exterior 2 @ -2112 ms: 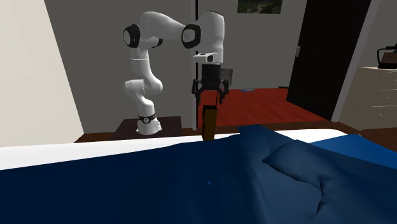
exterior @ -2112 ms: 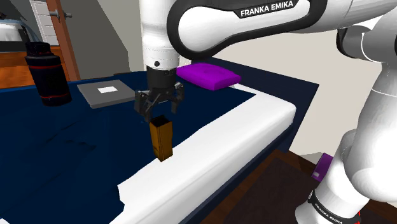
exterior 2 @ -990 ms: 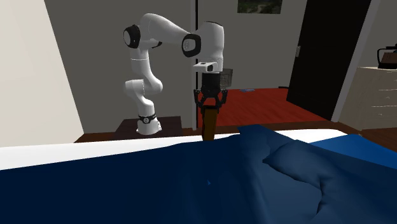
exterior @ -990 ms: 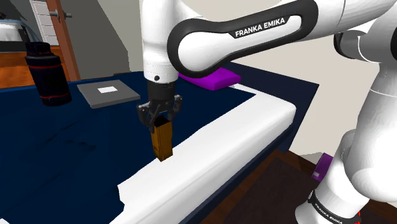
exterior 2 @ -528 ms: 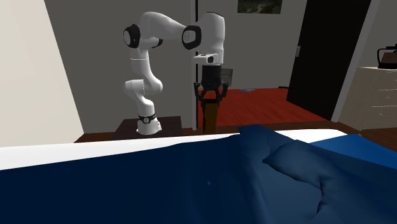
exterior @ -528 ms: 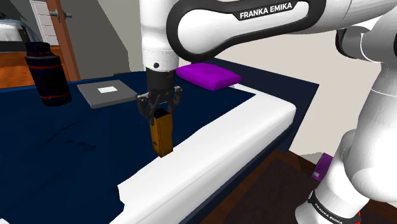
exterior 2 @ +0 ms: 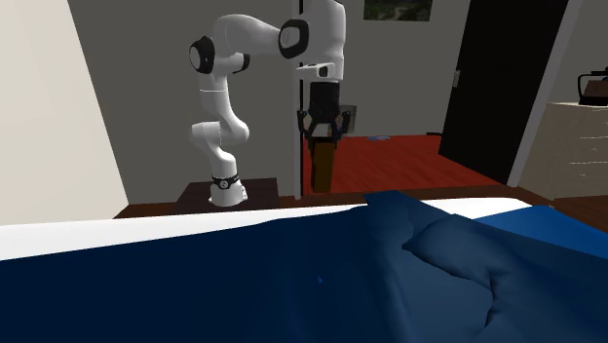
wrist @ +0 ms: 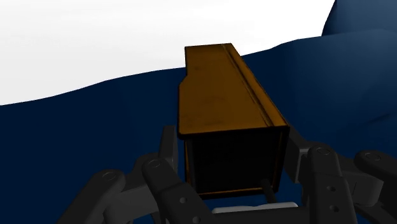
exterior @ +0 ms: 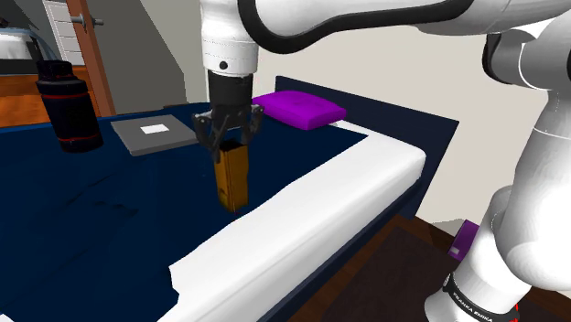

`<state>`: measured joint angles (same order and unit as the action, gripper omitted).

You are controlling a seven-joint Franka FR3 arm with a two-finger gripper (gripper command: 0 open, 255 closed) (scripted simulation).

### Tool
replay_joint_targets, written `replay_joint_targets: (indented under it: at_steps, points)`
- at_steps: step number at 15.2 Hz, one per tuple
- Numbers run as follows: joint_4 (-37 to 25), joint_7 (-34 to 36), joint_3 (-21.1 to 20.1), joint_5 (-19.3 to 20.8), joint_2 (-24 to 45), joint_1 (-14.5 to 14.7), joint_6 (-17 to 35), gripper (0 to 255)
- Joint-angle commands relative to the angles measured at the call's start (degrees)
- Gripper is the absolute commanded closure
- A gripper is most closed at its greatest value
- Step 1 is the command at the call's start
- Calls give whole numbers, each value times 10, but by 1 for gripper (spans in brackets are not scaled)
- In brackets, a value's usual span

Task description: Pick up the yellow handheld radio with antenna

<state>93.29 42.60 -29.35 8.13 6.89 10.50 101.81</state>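
The radio (exterior: pixel 231 178) is an orange-brown upright box with a dark top end. A thin dark antenna is visible on it. My black gripper (exterior: pixel 229 146) is shut on its upper end, and it hangs a little above the bed's white edge (exterior: pixel 302 210). In the second exterior view the radio (exterior 2: pixel 321 168) hangs under the gripper (exterior 2: pixel 322 136), clear of the bedding. In the wrist view the gripper (wrist: pixel 231 153) has one finger pressed against each side of the radio (wrist: pixel 219 95), with dark blue cover and white sheet beyond it.
On the dark blue bed cover (exterior: pixel 110 210) stand a black canister (exterior: pixel 66 105) and a flat grey slab (exterior: pixel 156 134); a purple cushion (exterior: pixel 299 108) lies farther back. A small purple thing (exterior: pixel 465 240) lies on the floor beside the arm's base. Rumpled blue bedding (exterior 2: pixel 458 253) rises in the second exterior view.
The gripper closed on the radio's top and has risen with it; the radio is now lifted off the bed edge where it stood.
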Motion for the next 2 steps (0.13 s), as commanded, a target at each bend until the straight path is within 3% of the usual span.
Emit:
replay_joint_targets:
  at_steps: [1, 2]
  points:
    - [-11, -2, 0, 0, 0, 0, -11, 255]
    - [-11, -2, 0, 0, 0, 0, -11, 255]
